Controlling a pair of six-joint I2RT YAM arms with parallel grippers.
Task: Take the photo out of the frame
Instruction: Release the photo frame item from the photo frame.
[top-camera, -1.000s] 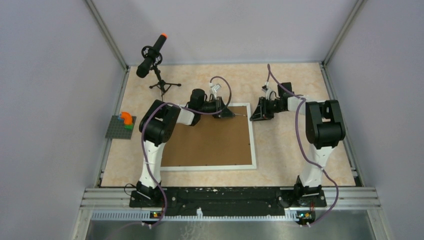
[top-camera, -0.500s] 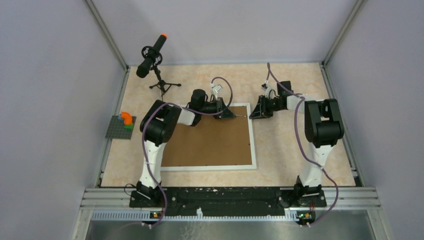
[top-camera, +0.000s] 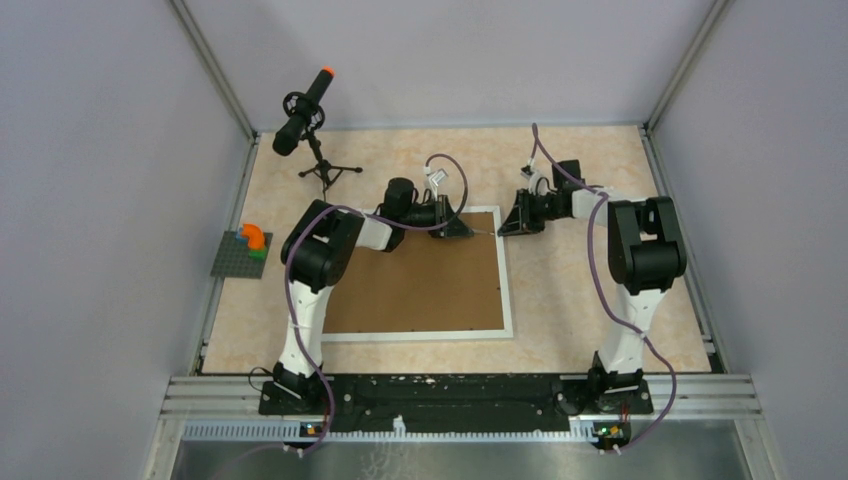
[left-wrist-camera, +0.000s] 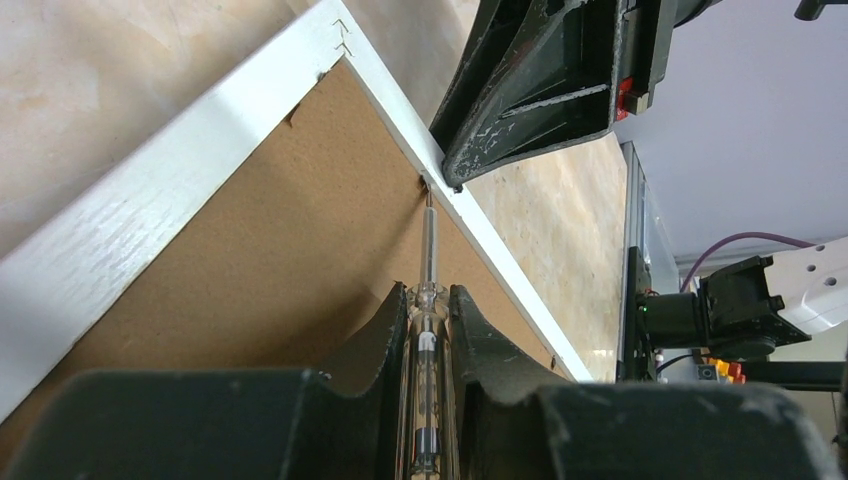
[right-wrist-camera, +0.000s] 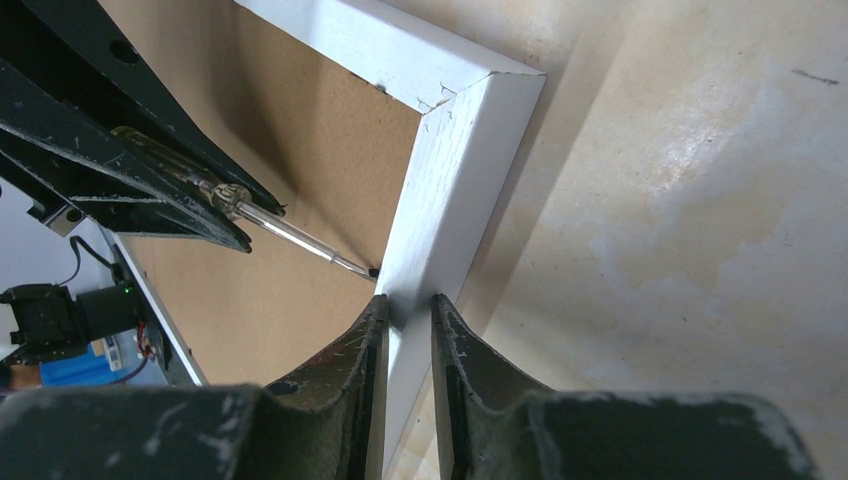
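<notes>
Face-down on table (top-camera: 590, 300): frame (top-camera: 420, 333), photo hidden beneath backing board (top-camera: 420, 285). Pinched in left jaws: screwdriver (left-wrist-camera: 428, 300), tip at inner edge. Pinched in right jaws: frame border. Likely risk: tip slipping, gouging board.

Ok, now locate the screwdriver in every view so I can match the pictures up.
Top external: the screwdriver is a faint thin line running from the left gripper to the right border of the frame.
Left wrist: bottom centre, upright, tip up at that border.
Right wrist: left of centre, slanting down-right to that border.
Shared landmark: the frame's far right corner.
</notes>
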